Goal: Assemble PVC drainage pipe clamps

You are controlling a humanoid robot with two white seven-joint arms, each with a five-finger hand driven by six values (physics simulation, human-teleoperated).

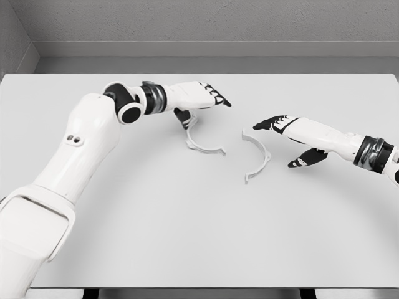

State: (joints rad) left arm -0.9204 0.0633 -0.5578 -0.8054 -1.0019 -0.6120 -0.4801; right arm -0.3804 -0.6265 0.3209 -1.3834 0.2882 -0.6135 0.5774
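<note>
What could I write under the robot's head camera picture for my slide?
Two open robot hands, left hand and right hand, hover by two white clamp halves lying apart on a white table.

We count two white half-ring clamp pieces on the table [199,249]: one clamp half [202,145] left of the table's centre, the other clamp half [259,156] just right of it. We count two robot hands above the table: left hand [201,99], right hand [293,138].
</note>
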